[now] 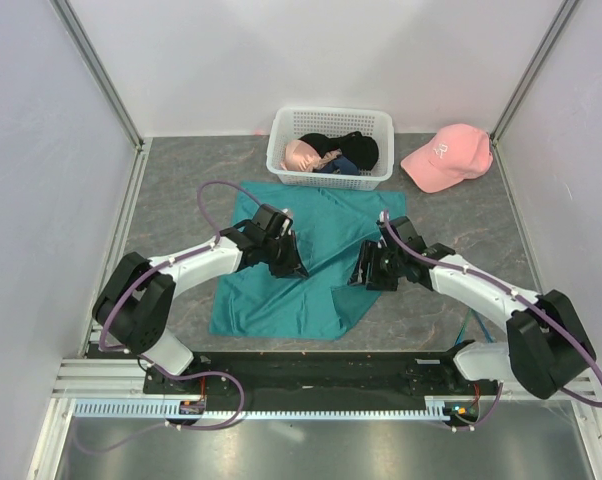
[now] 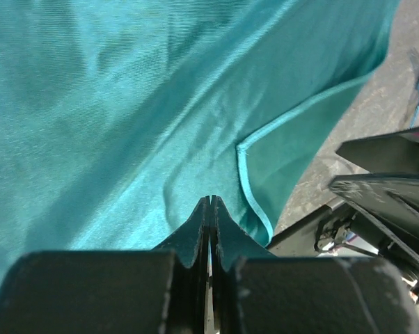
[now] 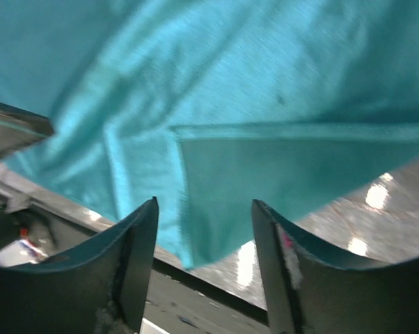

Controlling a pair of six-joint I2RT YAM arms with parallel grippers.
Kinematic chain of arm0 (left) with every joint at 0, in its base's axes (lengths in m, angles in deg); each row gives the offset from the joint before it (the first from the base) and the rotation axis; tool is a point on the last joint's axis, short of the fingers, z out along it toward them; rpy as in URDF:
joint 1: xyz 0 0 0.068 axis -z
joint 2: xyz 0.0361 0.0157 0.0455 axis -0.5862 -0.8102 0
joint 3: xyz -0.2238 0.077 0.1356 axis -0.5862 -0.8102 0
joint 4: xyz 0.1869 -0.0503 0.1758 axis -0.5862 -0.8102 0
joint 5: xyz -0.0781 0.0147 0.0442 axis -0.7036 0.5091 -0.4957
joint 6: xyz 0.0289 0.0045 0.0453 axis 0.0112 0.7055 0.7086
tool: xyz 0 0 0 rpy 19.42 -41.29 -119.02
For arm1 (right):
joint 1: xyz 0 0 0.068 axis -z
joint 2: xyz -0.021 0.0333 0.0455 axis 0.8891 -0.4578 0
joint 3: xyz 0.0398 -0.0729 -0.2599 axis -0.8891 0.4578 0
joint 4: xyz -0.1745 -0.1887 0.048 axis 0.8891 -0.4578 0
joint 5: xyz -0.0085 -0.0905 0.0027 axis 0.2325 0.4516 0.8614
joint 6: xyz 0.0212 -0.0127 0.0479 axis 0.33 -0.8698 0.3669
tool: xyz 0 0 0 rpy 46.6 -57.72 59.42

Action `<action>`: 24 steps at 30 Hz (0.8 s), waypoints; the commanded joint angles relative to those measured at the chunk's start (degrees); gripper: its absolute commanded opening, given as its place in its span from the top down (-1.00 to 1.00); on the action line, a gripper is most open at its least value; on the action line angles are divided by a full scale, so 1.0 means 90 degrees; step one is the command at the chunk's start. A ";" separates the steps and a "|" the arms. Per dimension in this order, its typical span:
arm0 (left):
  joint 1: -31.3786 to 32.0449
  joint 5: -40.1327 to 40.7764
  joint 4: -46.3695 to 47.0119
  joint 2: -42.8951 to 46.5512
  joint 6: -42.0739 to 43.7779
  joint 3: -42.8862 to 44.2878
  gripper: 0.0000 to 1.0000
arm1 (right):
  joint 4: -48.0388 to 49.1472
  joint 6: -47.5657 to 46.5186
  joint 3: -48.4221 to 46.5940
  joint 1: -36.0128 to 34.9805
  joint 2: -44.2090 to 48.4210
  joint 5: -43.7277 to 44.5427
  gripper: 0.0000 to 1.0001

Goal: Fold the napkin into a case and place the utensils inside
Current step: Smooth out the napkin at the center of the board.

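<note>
The teal-green napkin (image 1: 271,295) lies on the grey table, mostly spread, its right part folded over with a hemmed flap edge (image 2: 255,188). It shows no narrow case shape. My left gripper (image 1: 289,265) (image 2: 209,202) sits low over the napkin's (image 2: 126,104) middle, shut, with nothing visible between its fingers. At the napkin's near right edge my right gripper (image 1: 364,275) (image 3: 204,205) is open. A folded corner of the napkin (image 3: 265,83) lies below the gap between its fingers without touching them. The utensils are partly in view to the right of the napkin.
A white lattice basket (image 1: 331,113) at the back centre holds black and pink garments (image 1: 346,150). A pink cap (image 1: 446,155) lies at the back right. White walls close in both sides, and the black arm rail runs along the near edge.
</note>
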 commanded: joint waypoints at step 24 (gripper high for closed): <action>0.0164 0.0802 0.0286 0.1224 -0.0152 -0.1044 0.96 | -0.0727 -0.0483 -0.2042 -0.2067 -0.2403 0.2636 -0.11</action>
